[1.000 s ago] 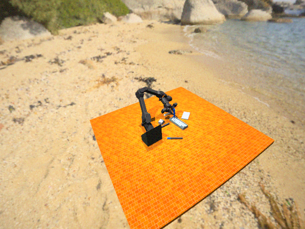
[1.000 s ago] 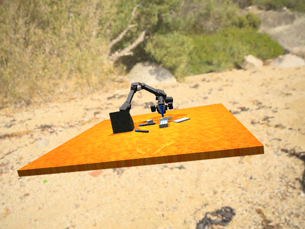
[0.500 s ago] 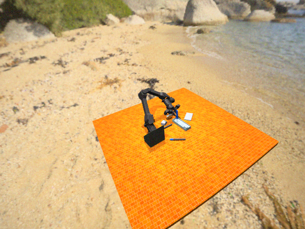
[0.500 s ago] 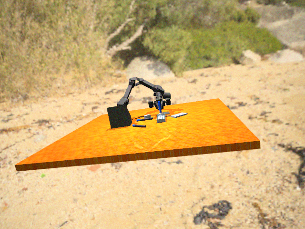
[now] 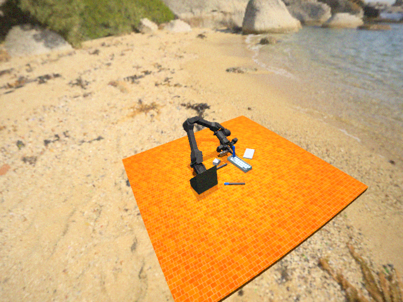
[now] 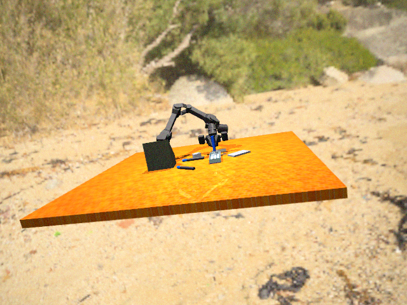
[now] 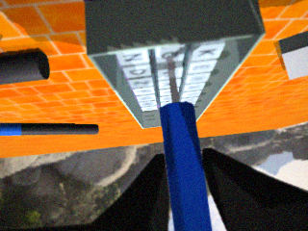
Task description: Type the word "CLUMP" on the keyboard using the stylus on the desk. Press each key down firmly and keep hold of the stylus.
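Observation:
My gripper [image 5: 232, 150] [image 6: 213, 142] [image 7: 183, 159] is shut on the blue stylus [image 5: 233, 151] [image 6: 213, 144] [image 7: 187, 192], which points down with its thin grey tip over the keyboard. The keyboard [image 5: 240, 163] [image 6: 215, 161] [image 7: 173, 24] is a long grey tray with three rows of white letter keys. In the wrist view the tip is at a key in the middle row, near the end closest to the camera. That key's letter is blurred and partly covered by the tip; N and K show on either side. Whether the key is pressed down cannot be told.
A white pad [image 5: 249, 153] [image 6: 239, 153] [image 7: 296, 63] lies beside the keyboard. One dark marker [image 5: 221, 166] [image 6: 194, 159] [image 7: 21, 67] and another blue-ended marker [image 5: 235, 183] [image 6: 186, 168] [image 7: 58, 129] lie on the other side. A white block [image 5: 216, 161] [image 6: 196, 154] and a black box [image 5: 204, 180] [image 6: 158, 155] stand nearer the arm's base.

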You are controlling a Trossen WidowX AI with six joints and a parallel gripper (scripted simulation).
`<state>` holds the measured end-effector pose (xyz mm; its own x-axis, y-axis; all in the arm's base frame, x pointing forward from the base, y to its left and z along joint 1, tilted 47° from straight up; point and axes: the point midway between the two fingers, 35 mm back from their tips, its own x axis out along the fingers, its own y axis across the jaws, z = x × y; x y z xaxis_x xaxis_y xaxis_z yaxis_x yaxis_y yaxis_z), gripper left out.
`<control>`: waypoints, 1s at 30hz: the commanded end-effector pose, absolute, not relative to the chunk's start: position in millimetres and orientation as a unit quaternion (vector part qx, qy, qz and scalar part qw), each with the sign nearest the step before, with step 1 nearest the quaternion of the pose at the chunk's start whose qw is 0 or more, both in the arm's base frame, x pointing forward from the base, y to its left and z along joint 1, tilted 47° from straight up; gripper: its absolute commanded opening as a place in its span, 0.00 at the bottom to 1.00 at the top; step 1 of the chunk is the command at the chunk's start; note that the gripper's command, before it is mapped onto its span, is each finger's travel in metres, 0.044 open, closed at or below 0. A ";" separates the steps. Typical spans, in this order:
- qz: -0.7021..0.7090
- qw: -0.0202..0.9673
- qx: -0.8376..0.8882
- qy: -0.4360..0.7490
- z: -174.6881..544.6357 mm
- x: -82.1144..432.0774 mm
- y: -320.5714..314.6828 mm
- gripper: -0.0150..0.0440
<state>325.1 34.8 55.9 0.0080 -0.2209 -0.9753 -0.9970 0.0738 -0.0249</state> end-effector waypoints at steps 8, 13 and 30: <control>0.416 0.466 -0.537 0.567 60.2 325.1 30.1 0.39; 0.416 0.465 -0.537 0.568 77.9 323.2 11.0 0.39; 0.415 0.465 -0.537 0.568 94.7 322.7 17.3 0.25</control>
<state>321.1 12.8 85.7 0.0000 -0.2206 -0.9754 -0.9967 0.0795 -0.0180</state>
